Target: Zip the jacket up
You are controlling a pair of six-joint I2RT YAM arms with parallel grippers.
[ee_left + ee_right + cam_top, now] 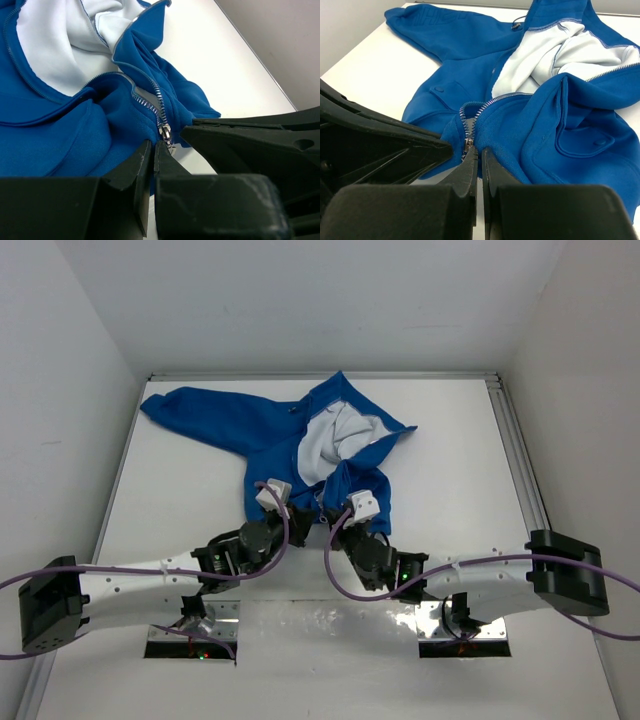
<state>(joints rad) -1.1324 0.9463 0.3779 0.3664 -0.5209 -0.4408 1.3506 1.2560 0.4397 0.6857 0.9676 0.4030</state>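
Jacket (240, 430), royal blue, crumpled, front open, pale lining showing

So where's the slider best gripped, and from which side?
Pinch the slider by its small metal pull at the jacket's near hem. Come from the near edge, low, squeezing the tab's flat faces. The teeth run away toward the far side, so pulling that way should close them.
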